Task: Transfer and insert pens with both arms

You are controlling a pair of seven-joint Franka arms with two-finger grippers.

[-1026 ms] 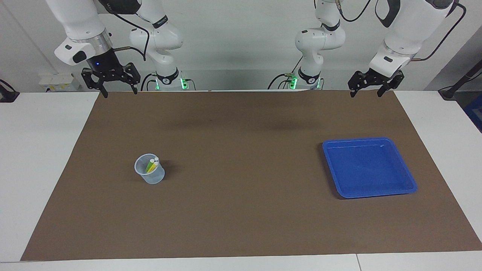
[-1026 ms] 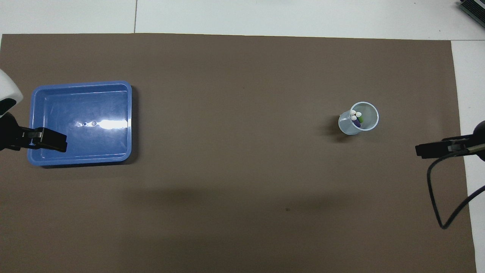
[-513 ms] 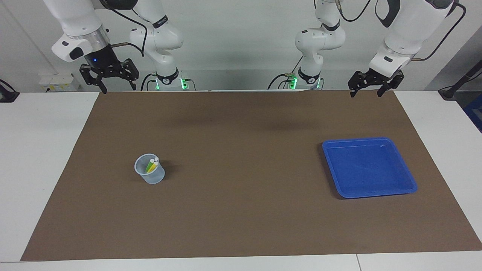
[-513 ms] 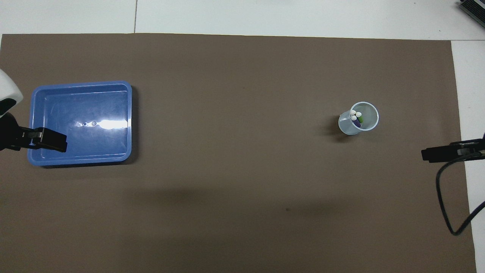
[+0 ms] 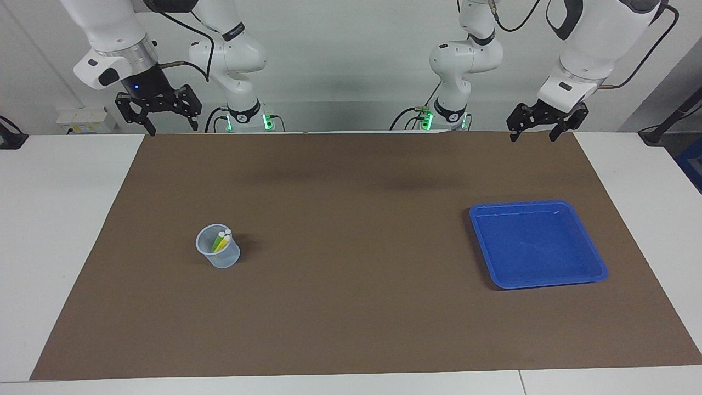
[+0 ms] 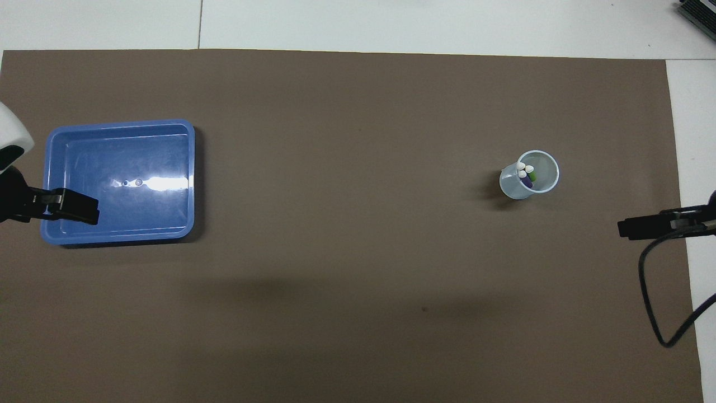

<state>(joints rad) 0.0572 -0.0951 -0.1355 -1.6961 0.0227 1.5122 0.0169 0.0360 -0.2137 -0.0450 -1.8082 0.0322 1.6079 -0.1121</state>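
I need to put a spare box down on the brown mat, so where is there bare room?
The widest free patch of the brown mat lies between the clear plastic cup holding the pens and the empty blue plastic tray. The strip nearer the robots is also bare, with the left gripper and right gripper raised over its ends. Nowhere is crowded.

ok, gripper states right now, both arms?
Left gripper: open, empty, raised at the mat's edge nearest the robots.
Right gripper: open, empty, raised at that same edge.
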